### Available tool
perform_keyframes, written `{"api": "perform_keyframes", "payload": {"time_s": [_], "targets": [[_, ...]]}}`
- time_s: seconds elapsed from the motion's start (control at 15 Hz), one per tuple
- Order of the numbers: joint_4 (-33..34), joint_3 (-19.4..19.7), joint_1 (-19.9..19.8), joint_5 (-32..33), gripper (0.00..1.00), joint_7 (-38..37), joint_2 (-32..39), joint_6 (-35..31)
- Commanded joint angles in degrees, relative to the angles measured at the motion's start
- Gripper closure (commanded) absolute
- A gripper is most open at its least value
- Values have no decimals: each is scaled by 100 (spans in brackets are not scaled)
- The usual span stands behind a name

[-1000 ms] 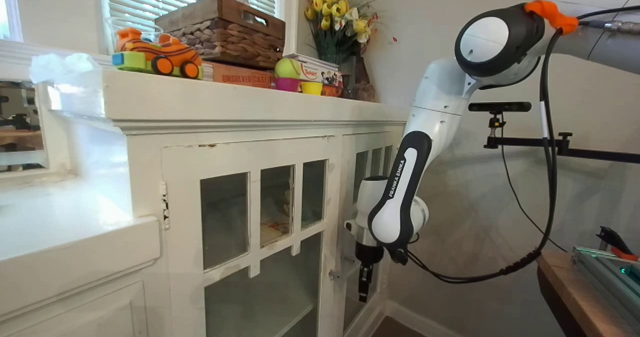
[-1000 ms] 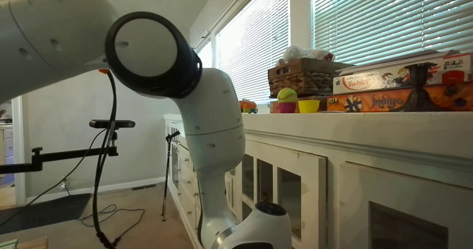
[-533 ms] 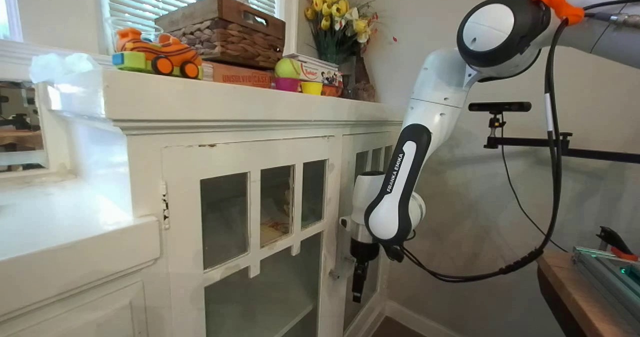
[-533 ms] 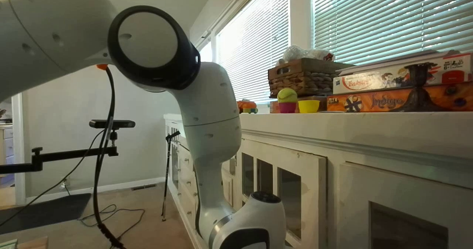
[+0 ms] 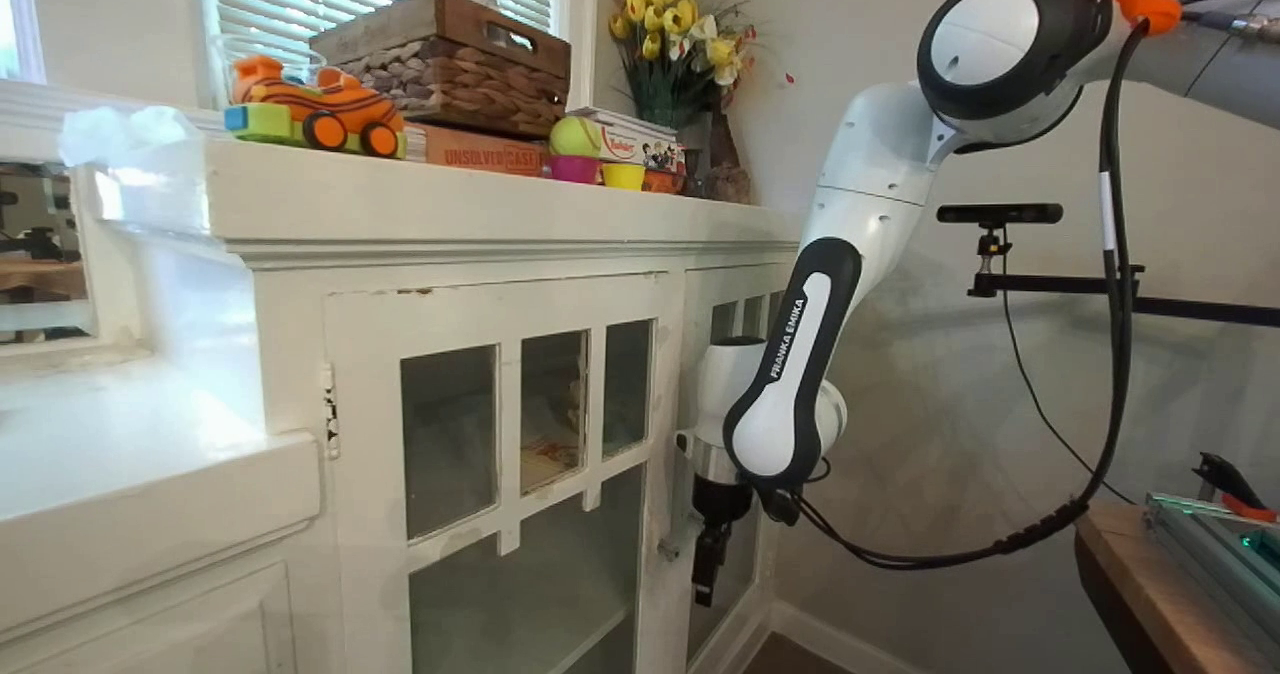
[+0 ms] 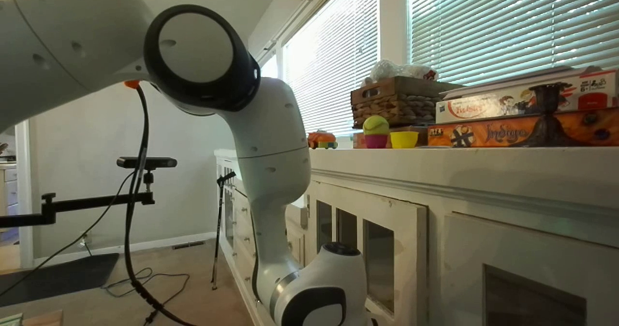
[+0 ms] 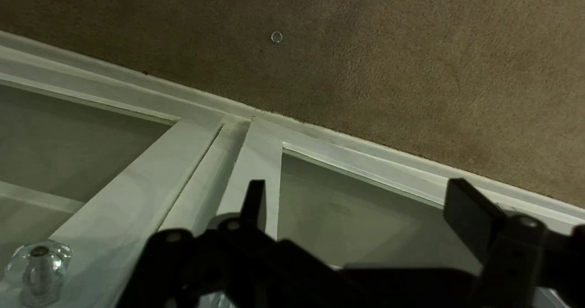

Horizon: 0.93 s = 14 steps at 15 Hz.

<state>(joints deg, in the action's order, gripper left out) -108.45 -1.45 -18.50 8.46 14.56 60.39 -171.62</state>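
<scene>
Compared with one second ago, the arm [image 5: 790,384] has shifted along the cabinet [image 5: 500,209], so that the claw [image 7: 356,203], whose fingers [image 7: 468,221] stand wide apart and grip nothing, seems now nearer to the knob [image 7: 40,271], which sits on the door [image 7: 137,180] beside it and, as I judge, is not touched.

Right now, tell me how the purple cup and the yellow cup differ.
The purple cup has a yellow-green ball at its mouth; no ball shows above the yellow cup. The purple cup sits nearer the orange wheeled toy than the yellow cup. Both stand upright on the white ledge.
</scene>
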Motion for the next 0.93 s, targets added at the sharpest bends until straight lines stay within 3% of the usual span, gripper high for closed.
{"api": "perform_keyframes", "payload": {"time_s": [0.0, 0.33, 0.87], "targets": [[10, 9, 15, -47, 0, 33, 6, 10], [175, 551, 532, -330, 0, -848, 109, -118], [489, 1030, 1136, -761, 0, -1920, 431, -222]]}}
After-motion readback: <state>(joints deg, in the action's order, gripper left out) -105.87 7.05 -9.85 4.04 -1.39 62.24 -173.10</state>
